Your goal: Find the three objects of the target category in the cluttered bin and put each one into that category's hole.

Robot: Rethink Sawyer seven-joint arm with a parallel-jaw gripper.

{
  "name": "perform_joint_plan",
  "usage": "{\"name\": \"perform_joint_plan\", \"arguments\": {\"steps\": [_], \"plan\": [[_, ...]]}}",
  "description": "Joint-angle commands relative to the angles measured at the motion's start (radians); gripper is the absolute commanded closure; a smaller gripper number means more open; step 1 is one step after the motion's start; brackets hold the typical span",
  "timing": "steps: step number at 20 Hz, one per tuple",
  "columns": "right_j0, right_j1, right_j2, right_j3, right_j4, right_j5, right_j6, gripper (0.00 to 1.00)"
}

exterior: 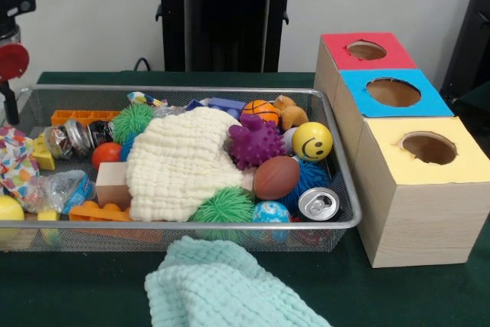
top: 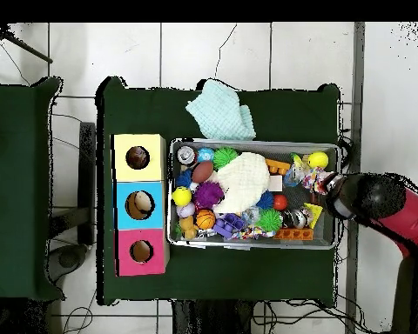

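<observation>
A wire mesh bin [exterior: 230,225] holds a heap of toys under a cream cloth [exterior: 180,162]. Around the cloth lie a yellow smiley ball [exterior: 312,141], a brown football [exterior: 276,178], a small basketball [exterior: 260,111], a purple spiky ball [exterior: 255,142], a drink can [exterior: 318,203] and a crushed can [exterior: 73,137]. In the overhead view, my arm's black end [top: 343,197] hangs at the bin's [top: 247,142] right end, with the gripper hidden beneath it. In the front view, only red and black arm parts [exterior: 11,63] show at the left edge.
Red [exterior: 366,51], blue [exterior: 392,92] and yellow [exterior: 429,148] topped boxes, each with a round hole, stand in a row beside the bin. Something pale lies inside the blue box's hole [top: 140,204]. A mint cloth [exterior: 222,289] lies on the green table before the bin.
</observation>
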Motion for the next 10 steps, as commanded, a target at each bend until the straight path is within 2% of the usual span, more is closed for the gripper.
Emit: {"name": "perform_joint_plan", "arguments": {"steps": [1,5,10], "plan": [[0.068,0.077,0.132,0.034,-0.055,-0.064,-0.058,0.0],[0.081,0.103,0.127,0.027,-0.056,-0.105,-0.037,0.0],[0.069,0.148,0.146,-0.006,-0.056,-0.125,-0.06,0.0]]}}
